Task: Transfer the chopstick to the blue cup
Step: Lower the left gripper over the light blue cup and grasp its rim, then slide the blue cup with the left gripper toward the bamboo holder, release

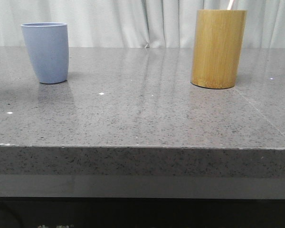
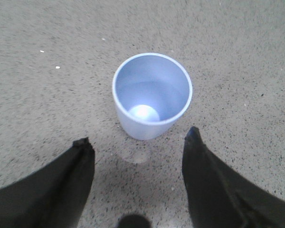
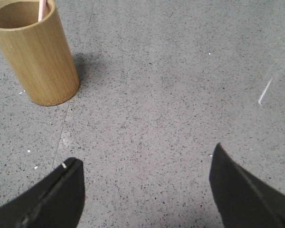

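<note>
Cup [image 1: 45, 52] is sitting upright at far left of the tabletop [image 1: 142, 114], empty inside per the left wrist view [image 2: 152, 95]. It's matte periwinkle, smooth, tapering to its base, no handle; prob. light plastic, so a knock from a long stick could tip it.

Left tool [image 2: 138, 142] is hovering just short of the cup w/ fingers spread wide, holding nothing.

Tabletop is grey speckled stone, glossy, hard, flat.

Bamboo holder [image 1: 218, 48] is standing at right, well apart from the cup: yellow-brown straight cylinder w/ fine vertical grain. Chopstick [image 3: 42, 9] is sitting inside it, leaning on the rim, pale pink tip poking out [image 1: 230, 4]. Looks thin, stiff, light, prob. slick; best taken near the exposed top end, pinched across its width, then lifted straight up to clear the holder wall.

Right tool [image 3: 145, 161] is hanging over bare tabletop near the holder, fingers wide apart, gripping nothing. Task not yet begun, I'd say.
</note>
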